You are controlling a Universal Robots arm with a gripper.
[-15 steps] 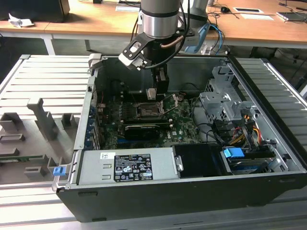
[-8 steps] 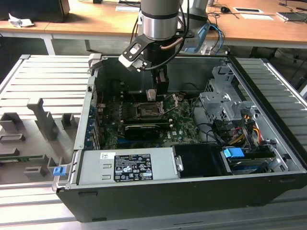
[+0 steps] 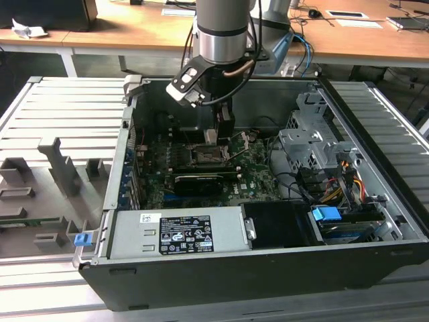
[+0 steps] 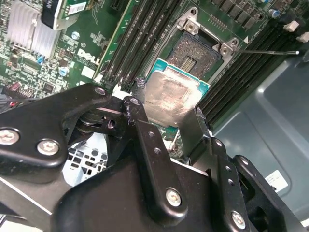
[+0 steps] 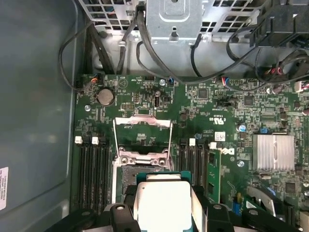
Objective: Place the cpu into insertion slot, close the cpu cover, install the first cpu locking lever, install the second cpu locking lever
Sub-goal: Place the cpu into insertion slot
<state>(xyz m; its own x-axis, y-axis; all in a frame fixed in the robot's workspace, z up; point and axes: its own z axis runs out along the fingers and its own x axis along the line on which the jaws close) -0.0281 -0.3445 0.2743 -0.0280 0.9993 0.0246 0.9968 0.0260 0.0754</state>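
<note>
Two fingers of my hand [image 4: 167, 108] clamp the cpu [image 4: 176, 94] by its edges, close over the open insertion slot [image 4: 199, 54], with the cpu cover [image 5: 143, 121] raised. If the cpu goes down skewed, I judge a corner could catch the rim and damage contacts.

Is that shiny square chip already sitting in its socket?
No, the silvery-grey square metal chip is gripped in the claw, and the square black socket lies bare.
</note>
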